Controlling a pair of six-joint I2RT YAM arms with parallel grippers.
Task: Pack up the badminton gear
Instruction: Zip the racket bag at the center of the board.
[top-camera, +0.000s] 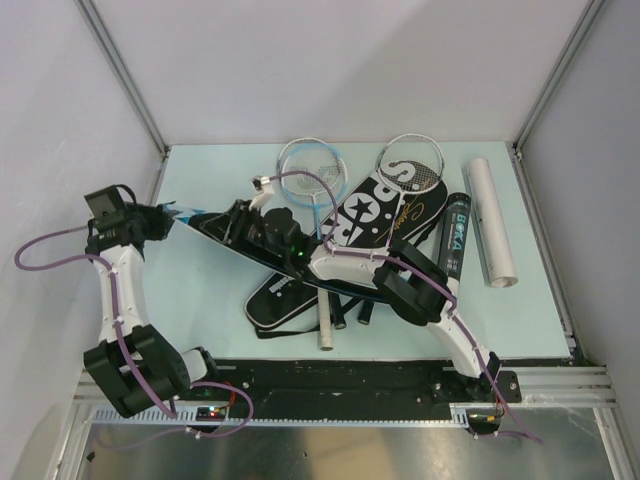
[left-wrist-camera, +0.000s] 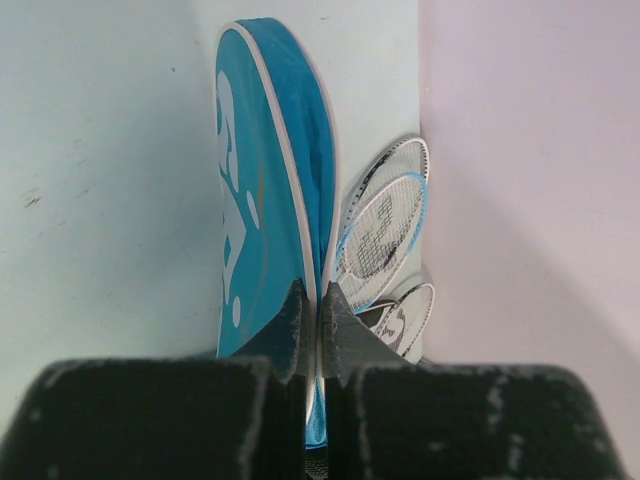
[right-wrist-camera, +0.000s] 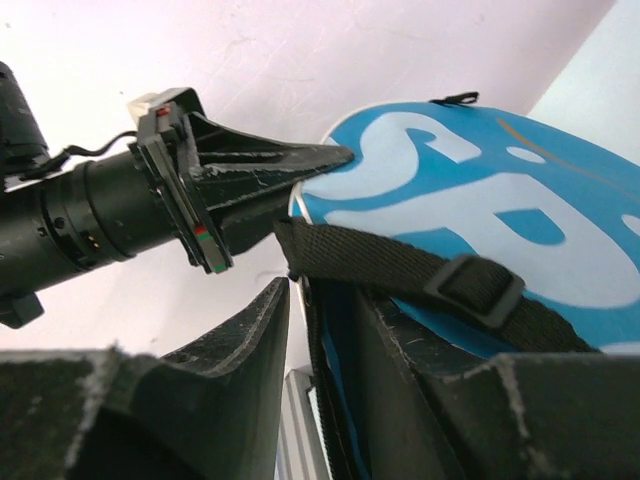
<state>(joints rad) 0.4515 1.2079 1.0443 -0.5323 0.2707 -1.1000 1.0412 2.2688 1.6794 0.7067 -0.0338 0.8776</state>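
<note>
Two racket bags are out, and neither looks packed. The blue bag (left-wrist-camera: 265, 180) stands on edge over the left-middle of the table, its rim pinched in the tightly closed left gripper (left-wrist-camera: 318, 320). The right gripper (right-wrist-camera: 322, 298) straddles its other rim and strap (right-wrist-camera: 400, 270) with jaws partly apart; whether it grips cannot be told. The black bag (top-camera: 345, 240) lies flat mid-table, with the heads of two rackets (top-camera: 310, 172) showing bare beyond it. A black tube (top-camera: 455, 245) and a white tube (top-camera: 490, 225) lie loose to the right. Most of the job seems left. The pale table (top-camera: 220, 310) sits between plain white walls (top-camera: 340, 60).
</note>
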